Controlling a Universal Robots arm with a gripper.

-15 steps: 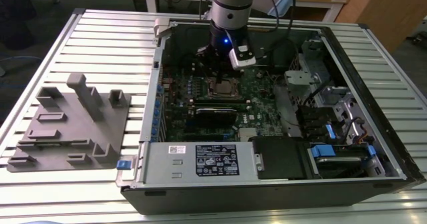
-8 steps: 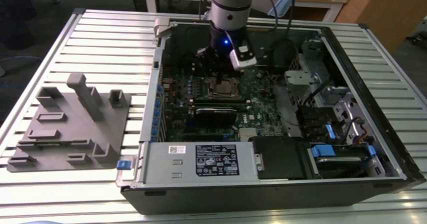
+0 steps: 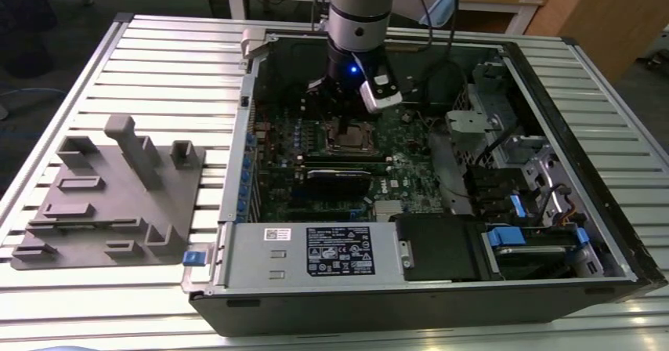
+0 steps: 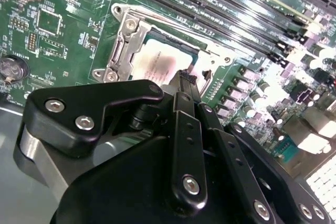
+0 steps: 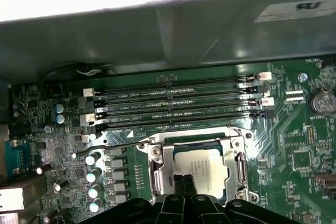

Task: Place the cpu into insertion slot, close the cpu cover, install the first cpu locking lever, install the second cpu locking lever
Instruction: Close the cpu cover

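Observation:
The cpu (image 5: 203, 169) lies flat in the insertion slot (image 3: 352, 138) on the green board, its silver face showing in both wrist views (image 4: 157, 64). The cpu cover (image 5: 157, 167) is down around it as a silver frame (image 4: 122, 45). A thin wire locking lever (image 5: 122, 145) runs along one side of the socket, its hooked end sticking out over the board. My gripper (image 5: 184, 183) hovers just above the socket's edge with its black fingertips (image 4: 185, 83) pressed together, shut, nothing seen between them. In the exterior view the gripper (image 3: 348, 122) hangs straight down over the socket.
The open computer case (image 3: 313, 249) lies on a slatted table. Memory slots (image 5: 173, 106) run beside the socket, with capacitors (image 5: 97, 174) on another side. A black card (image 3: 337, 177) and drive bays (image 3: 522, 233) sit inside the case. A grey fixture (image 3: 105, 194) stands at the exterior view's left.

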